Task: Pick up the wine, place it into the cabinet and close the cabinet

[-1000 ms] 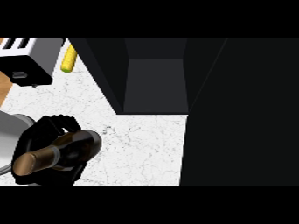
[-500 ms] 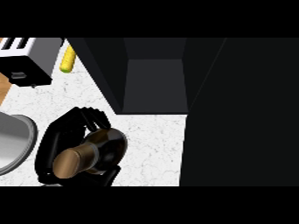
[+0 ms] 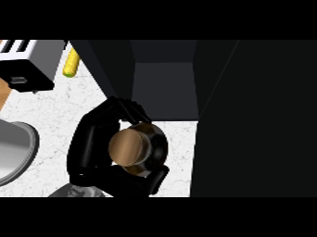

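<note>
1. White speckled counter (image 3: 59, 109) runs under the scene, with a wooden strip at its far left edge; a toaster (image 3: 26, 62) and a yellow, corn-like item (image 3: 71, 66) sit well beyond the fingers, and a large grey rounded body (image 3: 4, 150) fills the lower left.
2. Only one hand (image 3: 86, 148) shows, black and coming up from the lower edge. Which arm it belongs to cannot be settled from this view, and no second hand appears.
3. Its fingers (image 3: 123, 109) arch over the far side of the wine (image 3: 135, 147) and the thumb closes in from the near side, so the bottle sits enclosed between them, gripped and apparently off the counter.
4. The bottle is seen almost end-on: a round tan cap inside a dark ring of glass. Its long axis therefore runs nearly straight up toward the camera, cap upward, so it appears upright.
5. Just past the fingertips stands the dark cabinet (image 3: 257, 115), its grey open compartment (image 3: 165, 88) directly ahead of the bottle and touching distance from the finger ends.
6. Judged from this, the carry step is in hand, with placing not yet done.
7. The next move probably calls for pushing the bottle forward into the compartment while keeping it upright, clearing the side walls, then releasing before the door is dealt with.
</note>
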